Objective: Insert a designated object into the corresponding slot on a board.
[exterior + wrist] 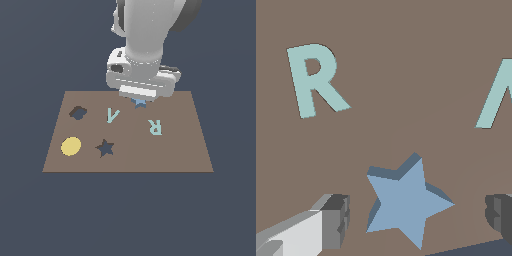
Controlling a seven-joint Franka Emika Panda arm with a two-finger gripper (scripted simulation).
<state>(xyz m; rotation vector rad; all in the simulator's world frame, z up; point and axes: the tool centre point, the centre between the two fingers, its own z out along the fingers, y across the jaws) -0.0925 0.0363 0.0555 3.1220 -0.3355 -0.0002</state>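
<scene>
The light-blue star piece (406, 200) lies flat on the brown board (406, 75). My gripper (418, 217) is open, with one finger (333, 220) on each side of the star and a gap between each finger and it. In the exterior view the gripper (140, 101) hangs low over the board's (185, 150) far edge, and only a sliver of the star piece (139, 103) shows beneath the hand. The dark navy star-shaped slot (105, 148) lies nearer the board's front, toward the exterior view's left of the gripper.
On the board sit a pale teal letter V (113, 115), a letter R (155, 126), a yellow disc (71, 146) and a dark blob-shaped cutout (77, 112). The letters R (316, 80) and V (496, 100) also appear in the wrist view.
</scene>
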